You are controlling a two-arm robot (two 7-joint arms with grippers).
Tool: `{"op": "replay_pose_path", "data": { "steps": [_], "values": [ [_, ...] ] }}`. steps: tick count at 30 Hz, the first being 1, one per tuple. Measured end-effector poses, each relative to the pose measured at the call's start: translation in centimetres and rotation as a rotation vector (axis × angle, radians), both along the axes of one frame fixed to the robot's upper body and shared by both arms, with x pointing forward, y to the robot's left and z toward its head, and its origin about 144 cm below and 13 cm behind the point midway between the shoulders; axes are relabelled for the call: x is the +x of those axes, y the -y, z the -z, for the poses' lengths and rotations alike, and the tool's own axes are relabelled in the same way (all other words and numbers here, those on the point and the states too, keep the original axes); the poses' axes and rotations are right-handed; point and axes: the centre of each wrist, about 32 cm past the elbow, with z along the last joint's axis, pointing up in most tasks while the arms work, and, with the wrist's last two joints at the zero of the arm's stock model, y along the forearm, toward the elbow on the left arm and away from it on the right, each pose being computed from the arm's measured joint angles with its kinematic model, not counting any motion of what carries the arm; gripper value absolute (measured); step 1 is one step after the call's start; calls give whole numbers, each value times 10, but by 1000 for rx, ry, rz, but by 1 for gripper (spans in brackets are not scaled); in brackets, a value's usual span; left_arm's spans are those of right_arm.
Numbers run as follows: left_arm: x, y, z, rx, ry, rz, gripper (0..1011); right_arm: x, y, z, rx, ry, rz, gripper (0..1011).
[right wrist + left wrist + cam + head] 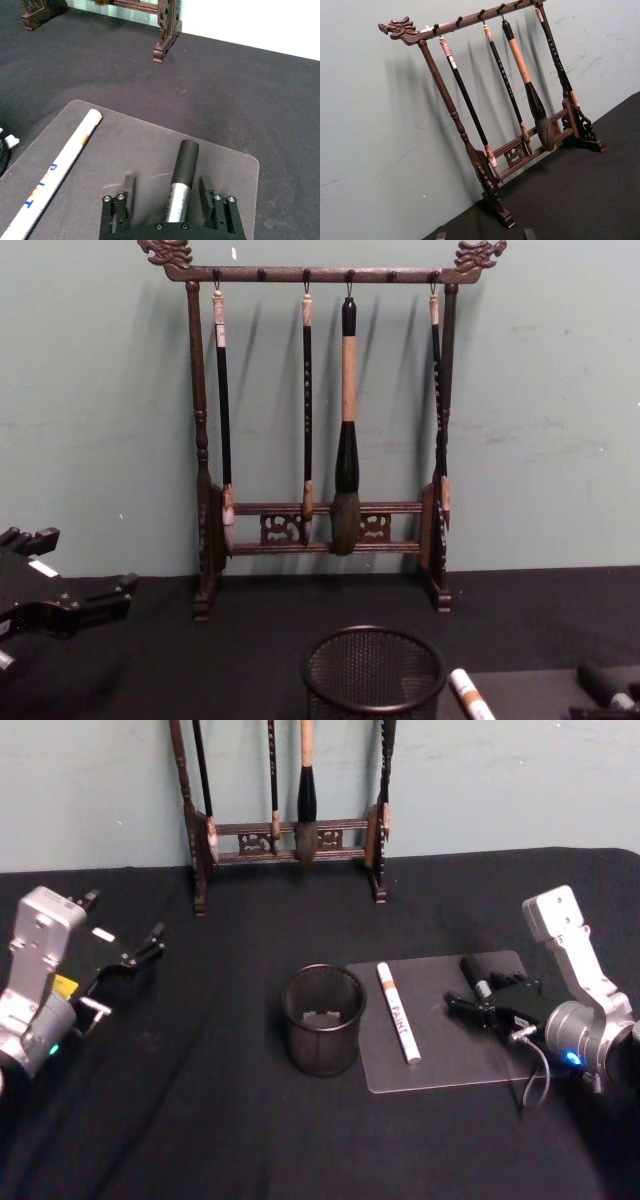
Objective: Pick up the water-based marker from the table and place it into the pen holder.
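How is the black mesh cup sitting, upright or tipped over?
Upright: the pen holder stands on its base, open rim facing up, left of the grey mat.

- The white marker (398, 1012) lying on the grey mat (470, 1065) carries the word "PAINT" in blue capitals along its barrel, readable in the head view.
- In the right wrist view the same barrel (55, 172) shows that lettering in part, in blue; the letters cannot be read whole there.
- No print can be made out on the black-capped silver marker (182, 185).
- The small white sticker (103, 933) on the left arm is too small to read.
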Motion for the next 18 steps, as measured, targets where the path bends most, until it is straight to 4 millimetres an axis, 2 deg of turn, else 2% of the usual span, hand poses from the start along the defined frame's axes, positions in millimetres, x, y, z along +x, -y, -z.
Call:
{"op": "replay_pose_path", "data": {
  "steps": [1,5,6,9,10,18],
  "values": [
    [0,0,0,0,0,0,1001,0,0,0,0,0,0,828],
    [0,0,0,0,0,0,1001,0,0,0,0,1,0,660],
    [0,0,0,0,0,0,1001,0,0,0,0,1,0,660],
    [0,0,0,0,0,0,1001,0,0,0,0,1,0,579],
    [0,0,0,0,0,0,1001,0,0,0,0,1,0,520],
    [0,0,0,0,0,0,1001,0,0,0,0,2,1,272]
  ]
}}
